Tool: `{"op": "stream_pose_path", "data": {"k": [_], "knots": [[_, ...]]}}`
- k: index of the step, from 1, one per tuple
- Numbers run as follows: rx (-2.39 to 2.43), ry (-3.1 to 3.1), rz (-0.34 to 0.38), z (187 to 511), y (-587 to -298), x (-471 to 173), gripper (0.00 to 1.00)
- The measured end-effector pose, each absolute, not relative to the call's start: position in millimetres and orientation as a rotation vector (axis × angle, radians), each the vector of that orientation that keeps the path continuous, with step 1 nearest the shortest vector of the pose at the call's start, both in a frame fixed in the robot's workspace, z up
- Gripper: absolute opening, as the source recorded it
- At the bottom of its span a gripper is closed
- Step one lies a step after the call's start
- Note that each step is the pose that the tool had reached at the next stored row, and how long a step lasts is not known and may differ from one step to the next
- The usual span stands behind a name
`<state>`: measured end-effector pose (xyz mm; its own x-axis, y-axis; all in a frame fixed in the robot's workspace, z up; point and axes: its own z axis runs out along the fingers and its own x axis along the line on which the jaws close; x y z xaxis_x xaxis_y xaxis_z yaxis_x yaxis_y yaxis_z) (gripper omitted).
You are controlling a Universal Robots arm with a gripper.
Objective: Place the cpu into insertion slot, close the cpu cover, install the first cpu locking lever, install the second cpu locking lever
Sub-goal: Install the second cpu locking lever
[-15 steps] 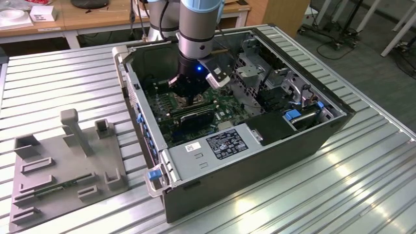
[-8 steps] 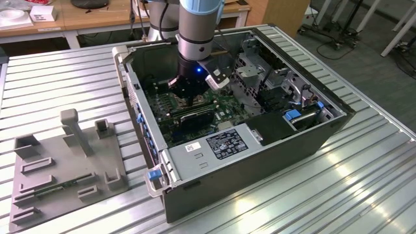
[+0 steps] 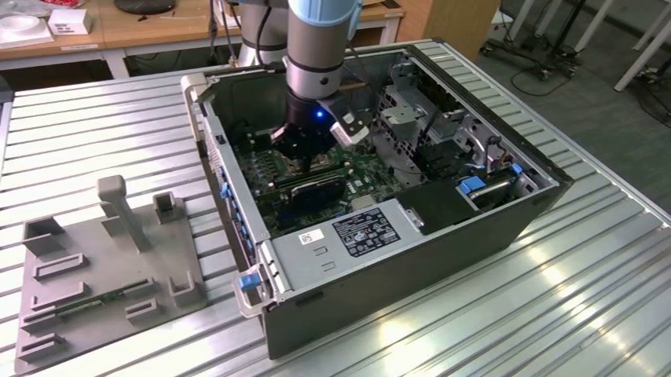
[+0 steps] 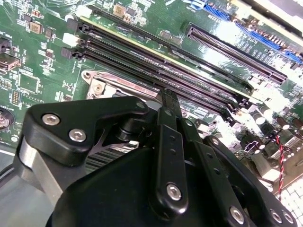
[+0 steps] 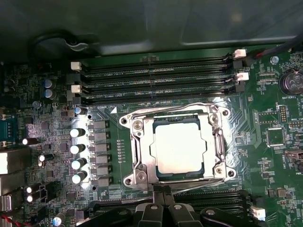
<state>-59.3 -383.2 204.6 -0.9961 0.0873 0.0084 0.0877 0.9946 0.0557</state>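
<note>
Slatted metal bench (image 3: 587,259) carries an open PC case (image 3: 419,259); board inside. Cpu (image 5: 179,148) sits in the slot (image 5: 142,176) mid-board, cover (image 5: 141,143) down around it, wire lever (image 5: 170,108) along the 12 o'clock edge. Gripper (image 5: 163,191) hovers at the socket's 6 o'clock edge, fingers together on nothing. My read: lever step; push along the wire's arc, hook it fully under its tab, stay off the chip. Count: one cpu, one cover, four memory slots at 12 o'clock.

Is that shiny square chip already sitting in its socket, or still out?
In. The silver square cpu lies flat in the metal-rimmed insertion slot, with the steel frame cpu cover down around it.
</note>
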Motion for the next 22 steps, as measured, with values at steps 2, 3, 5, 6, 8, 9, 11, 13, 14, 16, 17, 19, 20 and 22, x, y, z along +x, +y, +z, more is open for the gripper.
{"op": "stream_pose_path", "data": {"k": [2, 3, 5, 6, 8, 9, 11, 13, 14, 16, 17, 19, 20, 22], "knots": [[-0.137, -3.131, -0.088, 205, -383, -59, 0.11], [-0.137, -3.131, -0.088, 204, -383, -60, 0.11], [-0.141, -3.131, -0.088, 204, -383, -61, 0.11], [-0.142, -3.131, -0.089, 204, -383, -62, 0.11], [-0.146, -3.131, -0.089, 204, -383, -64, 0.11], [-0.149, -3.131, -0.089, 204, -383, -66, 0.11], [-0.154, -3.131, -0.089, 204, -383, -68, 0.11], [-0.158, -3.131, -0.089, 204, -383, -69, 0.11], [-0.159, -3.131, -0.089, 204, -383, -70, 0.11], [-0.162, -3.131, -0.089, 204, -383, -71, 0.11], [-0.164, -3.130, -0.089, 204, -383, -71, 0.11], [-0.168, -3.130, -0.089, 204, -383, -73, 0.11], [-0.170, -3.130, -0.089, 204, -382, -73, 0.11], [-0.173, -3.130, -0.089, 204, -382, -75, 0.11]]}}
